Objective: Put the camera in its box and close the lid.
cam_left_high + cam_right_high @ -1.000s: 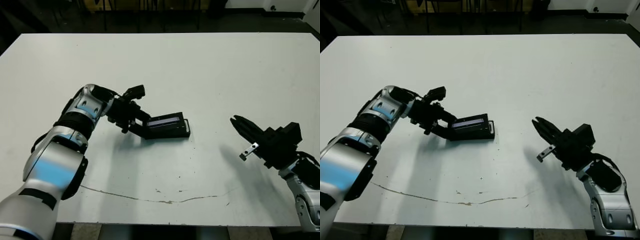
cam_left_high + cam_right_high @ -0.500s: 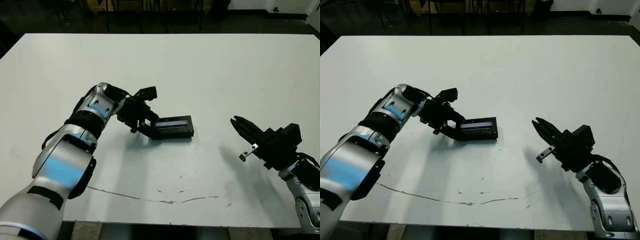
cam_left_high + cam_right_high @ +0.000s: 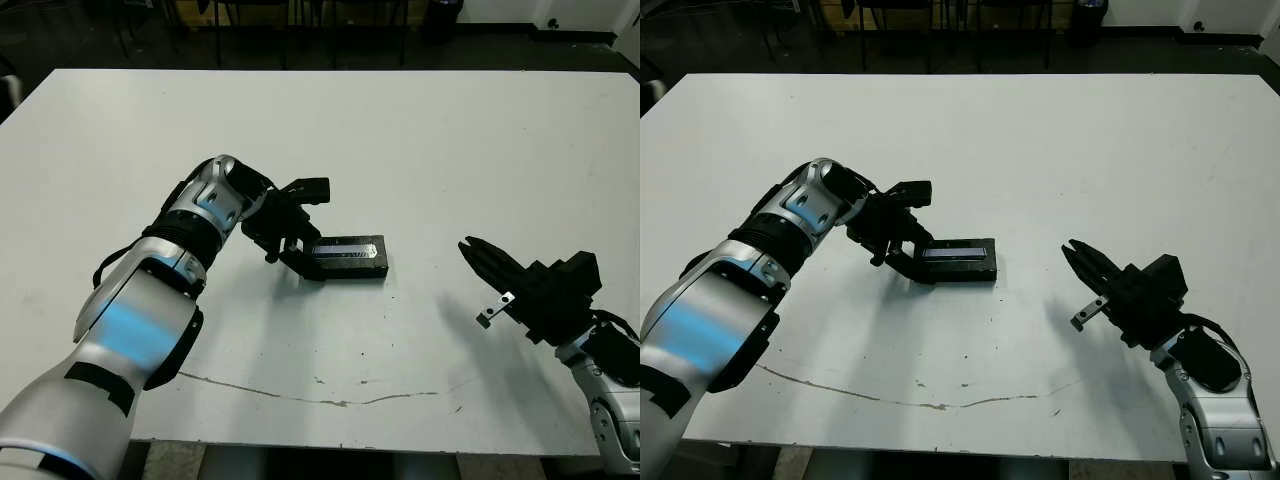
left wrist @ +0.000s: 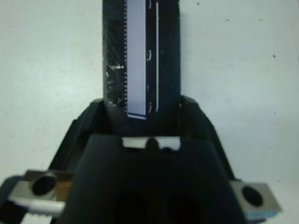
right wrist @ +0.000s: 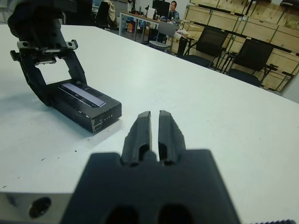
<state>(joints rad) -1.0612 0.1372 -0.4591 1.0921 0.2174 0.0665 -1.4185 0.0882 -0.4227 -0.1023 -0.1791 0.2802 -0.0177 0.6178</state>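
The box (image 3: 350,257) lies flat on the white table (image 3: 420,130) with the lid (image 4: 140,56) on top, its silvery streaked print facing up. My left gripper (image 3: 312,256) straddles the box's left end, a finger on each long side, shut on it. The camera is hidden; I cannot see inside the box. My right gripper (image 3: 470,248) hovers to the right of the box, well apart from it, fingers (image 5: 142,123) shut and holding nothing. The right wrist view shows the box (image 5: 88,106) and the left gripper beyond it.
A thin brownish crack line (image 3: 330,400) runs across the table near its front edge. Chairs, crates and a seated person (image 5: 174,7) show far beyond the table in the right wrist view.
My left gripper has lowered the box from a tilt to flat on the table and carried it slightly right. The right arm has hardly moved.
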